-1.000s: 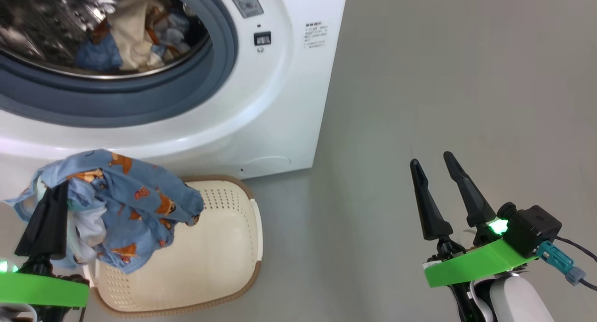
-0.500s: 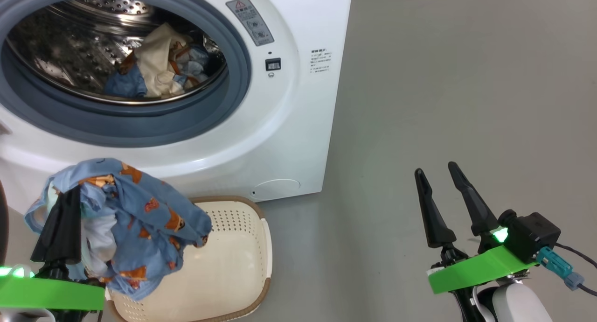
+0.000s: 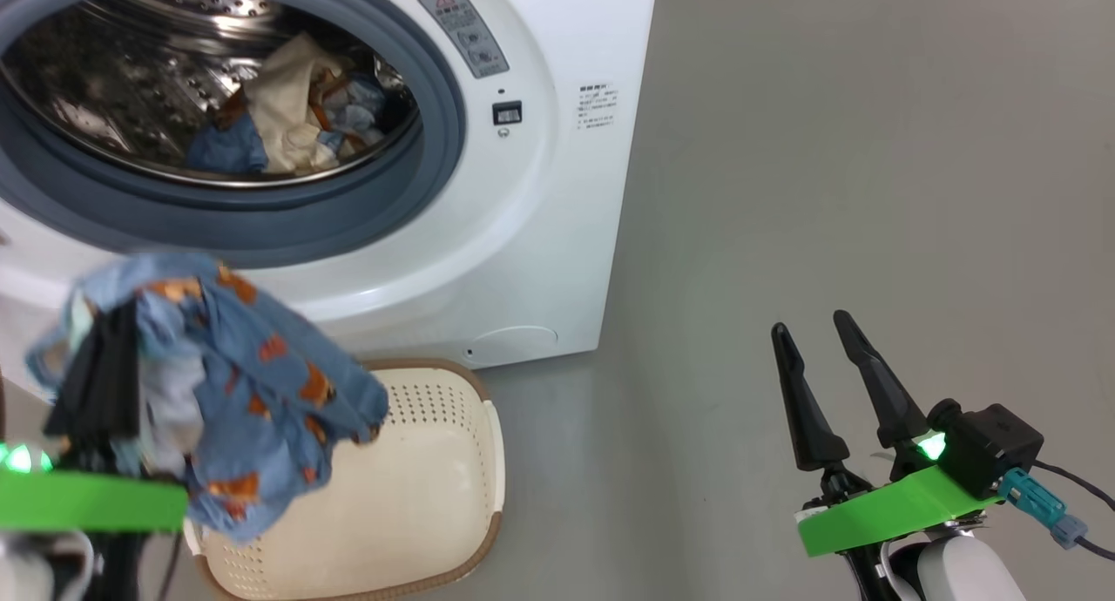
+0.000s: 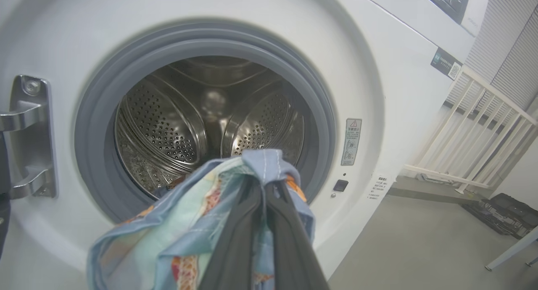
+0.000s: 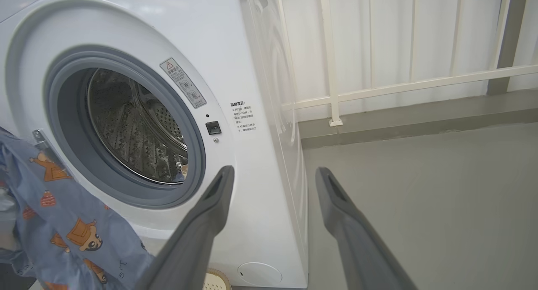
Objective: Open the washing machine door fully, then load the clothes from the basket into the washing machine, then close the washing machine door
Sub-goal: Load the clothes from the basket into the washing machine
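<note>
Head view — left claw (image 3: 116, 327) tight on clothes (image 3: 257, 383)

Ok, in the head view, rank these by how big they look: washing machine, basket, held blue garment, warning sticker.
1. washing machine, largest though cropped.
2. basket and blue garment: alike; the garment is nearer the camera and hides part of the basket, so unranked.
3. warning sticker, smallest.
</note>
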